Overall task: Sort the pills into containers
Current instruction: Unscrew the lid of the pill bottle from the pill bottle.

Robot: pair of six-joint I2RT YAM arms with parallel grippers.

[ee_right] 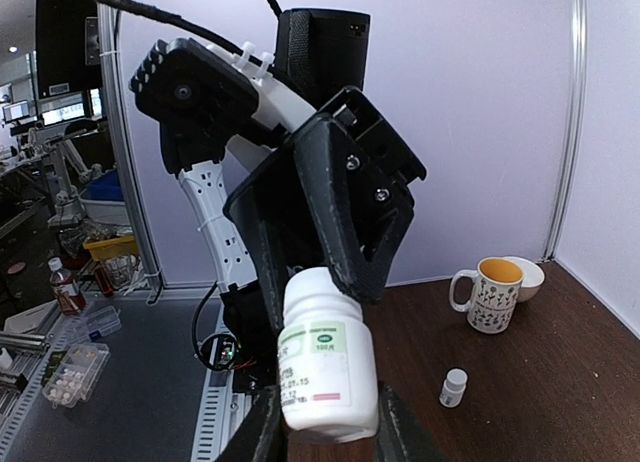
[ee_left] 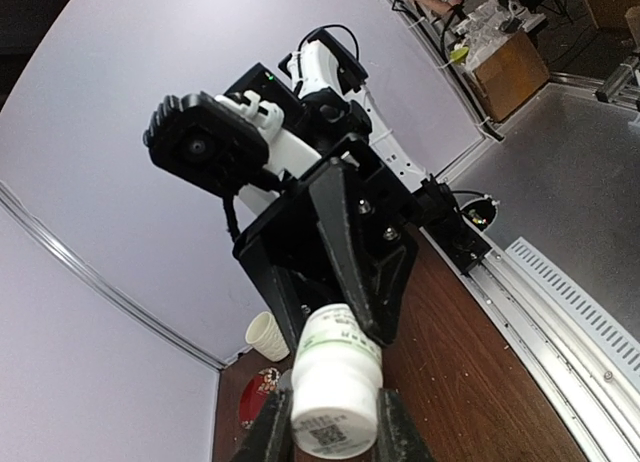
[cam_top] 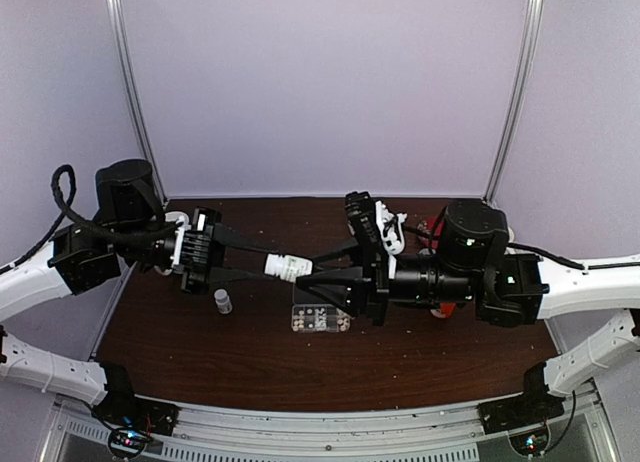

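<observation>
A white pill bottle (cam_top: 286, 268) hangs sideways above the table between both arms. My left gripper (cam_top: 268, 265) is shut on its cap end, and in the left wrist view the left gripper (ee_left: 335, 432) has its fingers pressed to both sides of the cap (ee_left: 335, 407). My right gripper (cam_top: 306, 275) is shut on the labelled body (ee_right: 325, 367), the right gripper (ee_right: 325, 427) showing at the bottom of its own view. The clear container box (cam_top: 320, 319) lies on the table just below the bottle, with tiny pale pills (cam_top: 312, 318) in its compartments.
A tiny white bottle (cam_top: 222, 301) stands on the table left of the box, also in the right wrist view as the small bottle (ee_right: 453, 387). A flowered mug (ee_right: 489, 294) and a white bowl (ee_right: 528, 276) sit at the back. A paper cup (ee_left: 266, 335) stands by the wall.
</observation>
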